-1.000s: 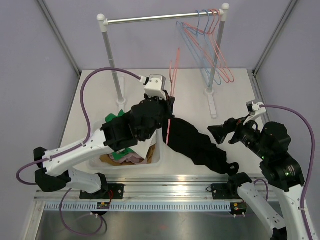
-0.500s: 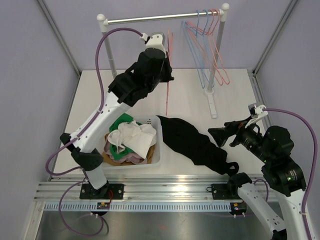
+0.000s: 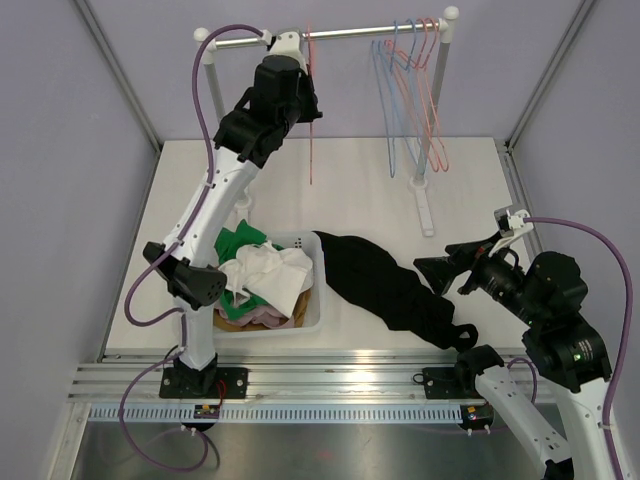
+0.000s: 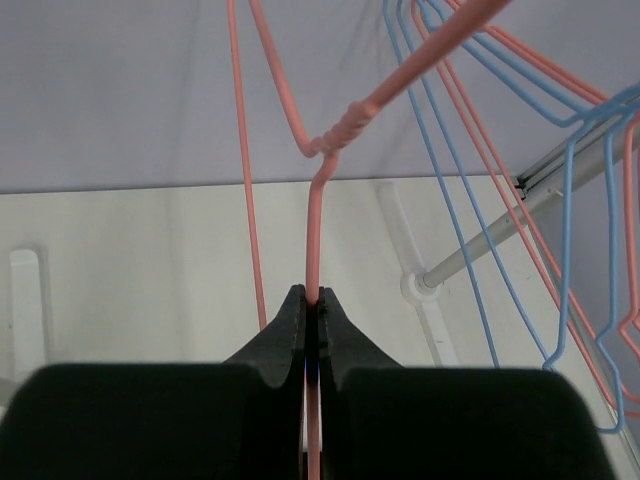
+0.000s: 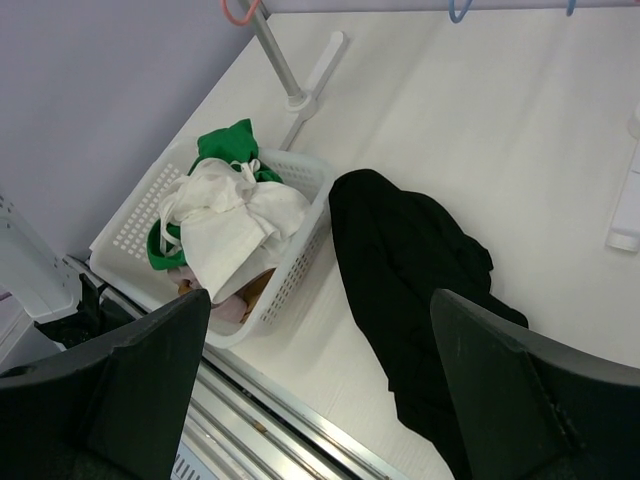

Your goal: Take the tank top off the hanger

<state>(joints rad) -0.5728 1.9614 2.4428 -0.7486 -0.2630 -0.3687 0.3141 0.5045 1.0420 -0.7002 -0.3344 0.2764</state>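
Top external view shows the left gripper (image 3: pixel 305 105) raised at the far side beside the rail (image 3: pixel 360 33), its jaws pinched shut on the wire of a bare pink hanger (image 3: pixel 310 160). The black tank top (image 3: pixel 385 285) lies crumpled on the table (image 3: pixel 470 180), near centre, touching the right side of a white basket (image 3: pixel 318 305) of clothes. The right gripper (image 3: pixel 447 270) hovers wide open by the garment's right end, holding nothing. More hangers (image 3: pixel 415 100) hang at the rail's right end.

The tank top (image 3: pixel 385 280) is plain black. The lone hanger (image 4: pixel 314 230) is salmon pink; the other hangers (image 3: pixel 410 100) are blue and pink. The white basket (image 3: pixel 312 312) holds white, green and tan clothes (image 3: pixel 265 270). The table (image 3: pixel 380 190) is cream and the walls (image 3: pixel 80 150) are lavender.
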